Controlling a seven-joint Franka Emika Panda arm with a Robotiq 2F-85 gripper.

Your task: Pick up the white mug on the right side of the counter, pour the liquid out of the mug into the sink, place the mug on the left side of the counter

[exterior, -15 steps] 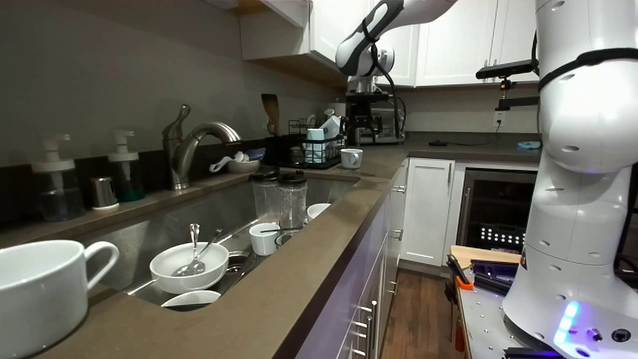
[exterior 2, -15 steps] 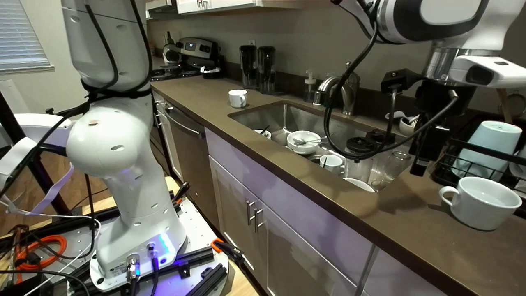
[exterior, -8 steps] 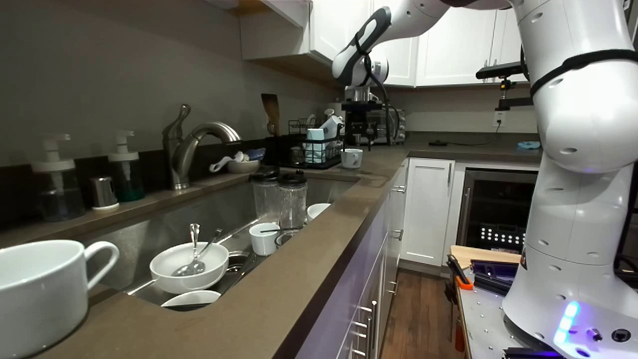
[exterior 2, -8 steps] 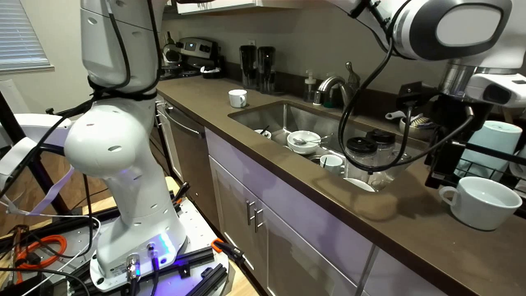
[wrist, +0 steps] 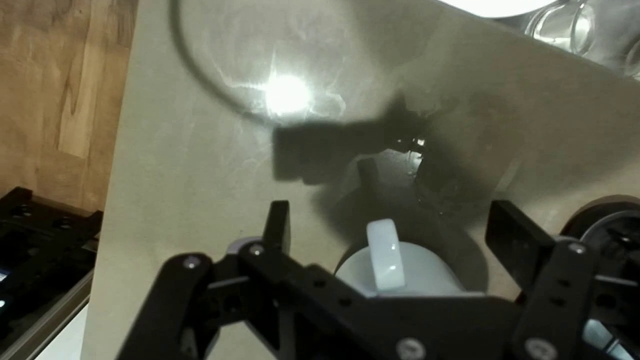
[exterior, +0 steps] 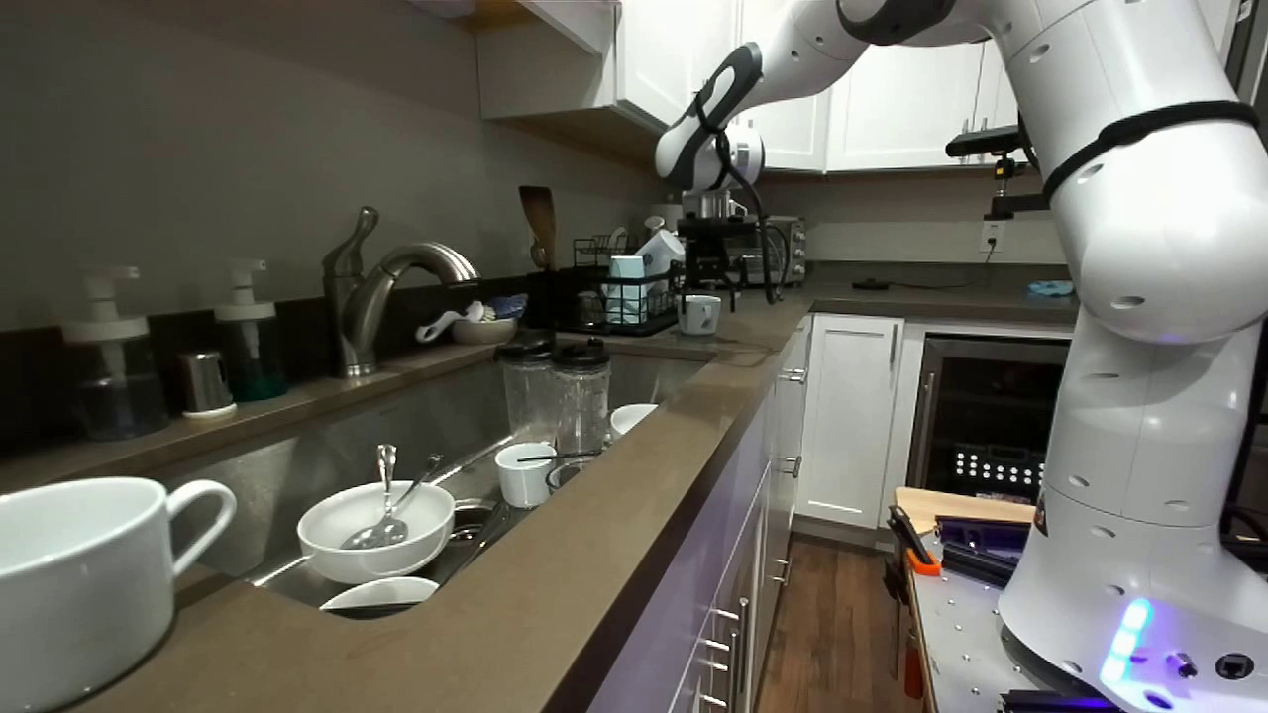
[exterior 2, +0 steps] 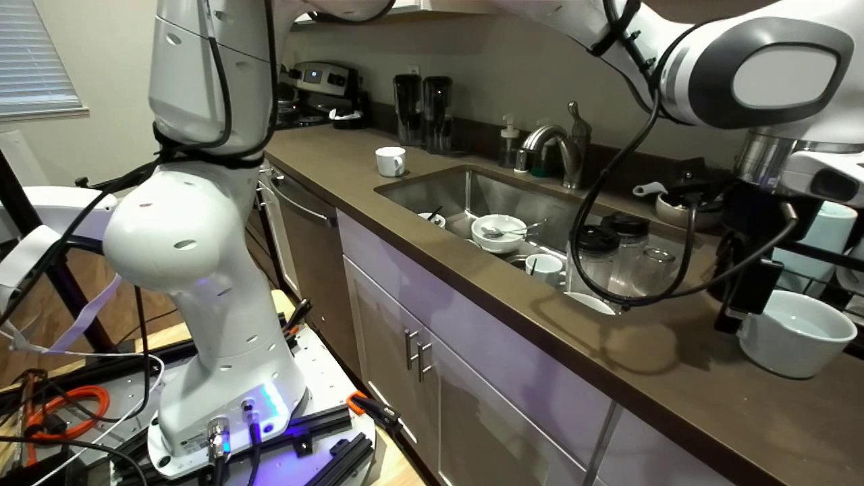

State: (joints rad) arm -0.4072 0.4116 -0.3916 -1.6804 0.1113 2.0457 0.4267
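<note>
From where I stood, the gripper (wrist: 391, 215) had its fingers (wrist: 517, 237) wide apart, clasping nothing. Just under it the white mug (exterior 2: 803, 344) sat upright on the counter (exterior 2: 763, 432), handle (wrist: 385, 255) showing between them. I reckoned an off-centre pinch could twist the mug and slop any liquid. Beside the gripper, the wire dish rack (exterior: 652, 325) might snag a closing finger. Farther off, black-lidded clear jars (exterior: 581, 408) crowded the sink (exterior 2: 503, 197), apt to be knocked during pouring.
</note>
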